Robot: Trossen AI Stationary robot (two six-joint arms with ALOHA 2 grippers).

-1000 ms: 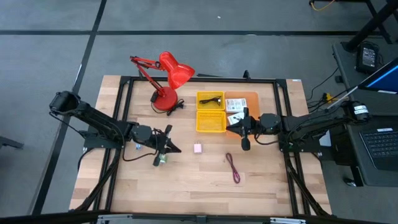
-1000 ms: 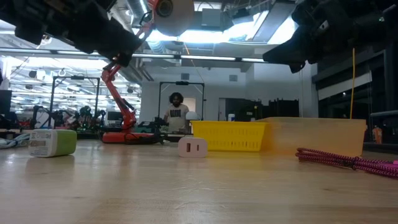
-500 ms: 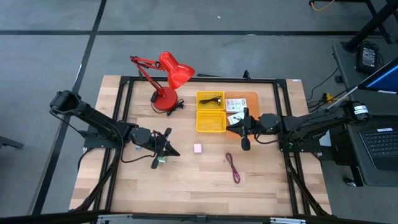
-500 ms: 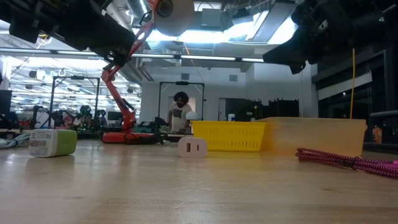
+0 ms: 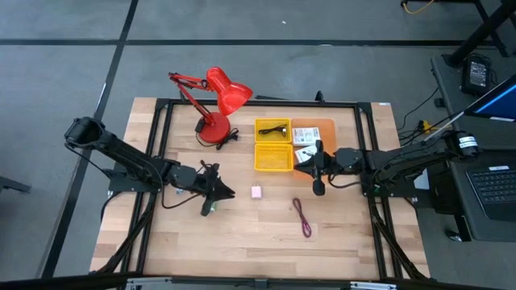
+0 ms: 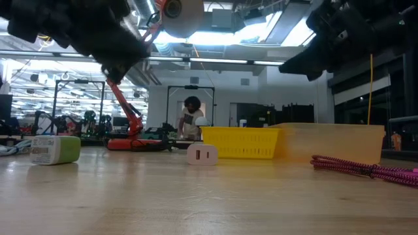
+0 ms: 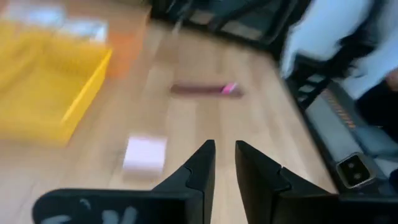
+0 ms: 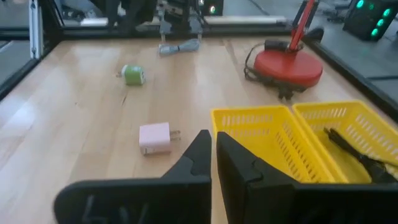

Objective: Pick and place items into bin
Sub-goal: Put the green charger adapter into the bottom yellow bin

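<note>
A tiny pink block [image 5: 256, 192] lies mid-table, also visible in the left wrist view [image 7: 145, 154]. A small green piece [image 5: 210, 208] rests just beneath my left gripper [image 5: 226, 193], which hovers above the wood, open by a narrow gap [image 7: 221, 158] with nothing in it. A maroon cord [image 5: 302, 216] lies nearer the front. My right gripper [image 5: 305, 167] hangs shut [image 8: 213, 143] by the yellow bin [image 5: 273, 157], holding nothing. A black cord [image 5: 274, 129] lies in the bin's far compartment. White packets [image 5: 304, 137] sit in the orange tray [image 5: 322, 127].
A red desk lamp [image 5: 216, 101] stands at the far left of the bins, its round base [image 8: 291, 65] on the wood. A grey cable [image 8: 180, 46] lies by the left arm. A person [image 6: 191, 117] stands in the room behind. Bare wood spreads along the near edge.
My left gripper has rolled about its own pointing line while staying in place above the green piece. The person in the room behind has shifted slightly.
</note>
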